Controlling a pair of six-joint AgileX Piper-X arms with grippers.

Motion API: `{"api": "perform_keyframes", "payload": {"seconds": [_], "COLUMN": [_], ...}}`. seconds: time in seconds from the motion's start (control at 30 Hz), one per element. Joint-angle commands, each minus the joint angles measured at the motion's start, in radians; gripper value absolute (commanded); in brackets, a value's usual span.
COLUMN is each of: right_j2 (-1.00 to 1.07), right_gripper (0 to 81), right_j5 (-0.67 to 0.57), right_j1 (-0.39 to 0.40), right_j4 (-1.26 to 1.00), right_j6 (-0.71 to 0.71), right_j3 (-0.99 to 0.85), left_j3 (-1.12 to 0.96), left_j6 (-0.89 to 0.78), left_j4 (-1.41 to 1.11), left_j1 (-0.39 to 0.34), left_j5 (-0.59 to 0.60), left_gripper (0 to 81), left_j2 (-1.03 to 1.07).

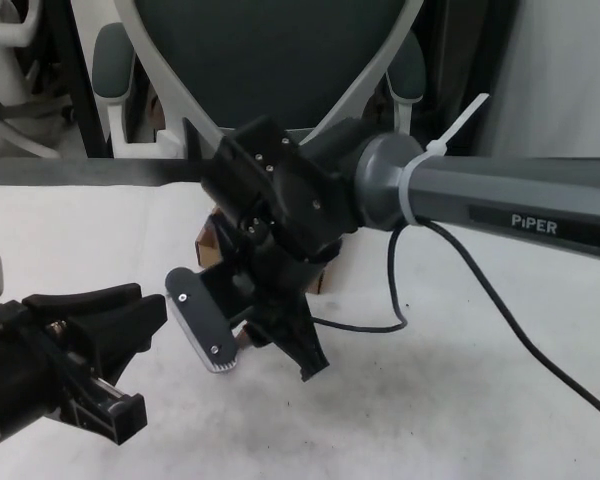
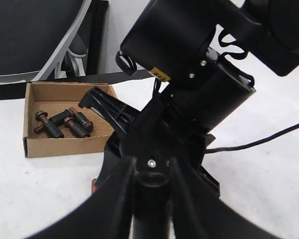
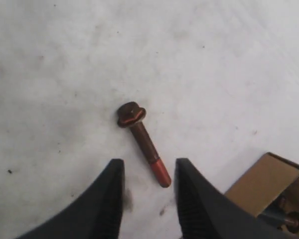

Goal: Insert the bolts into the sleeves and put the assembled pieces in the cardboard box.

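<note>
A copper-coloured bolt (image 3: 142, 142) with a red tip lies loose on the white cloth. My right gripper (image 3: 149, 169) hangs open just above it, one finger on each side of the red tip, not touching. In the high view that right gripper (image 1: 265, 350) points down at mid-bench. My left gripper (image 2: 152, 167) is shut on a black sleeve (image 2: 152, 181), held upright facing the right arm. The left gripper (image 1: 140, 340) is raised at the near left. The cardboard box (image 2: 65, 144) holds assembled pieces (image 2: 65, 123) of bolt and sleeve. Its corner (image 3: 269, 184) lies close beside the loose bolt.
The right arm (image 1: 500, 205) spans the bench from the right, and its cable (image 1: 480, 290) trails over the cloth. It hides most of the box (image 1: 205, 240). An office chair (image 1: 270, 60) stands behind the bench. Bare cloth lies at the near right.
</note>
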Motion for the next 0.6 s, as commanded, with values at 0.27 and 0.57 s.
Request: {"api": "perform_keyframes", "payload": {"seconds": [0.27,0.57], "right_j2": [0.059,0.078], "right_gripper": [32.1,32.1], "right_j5": [0.075,0.068], "right_j1": [0.002,0.002], "right_j4": [-0.024,-0.038], "right_j6": [-0.051,-0.075], "right_j3": [-0.017,-0.018], "left_j3": [-0.001,-0.001], "left_j6": [0.001,0.003], "left_j4": [-0.025,-0.025], "left_j1": [0.000,0.000], "left_j5": [0.008,0.007], "left_gripper": [0.8,0.8], "left_j2": [-0.010,-0.010]}}
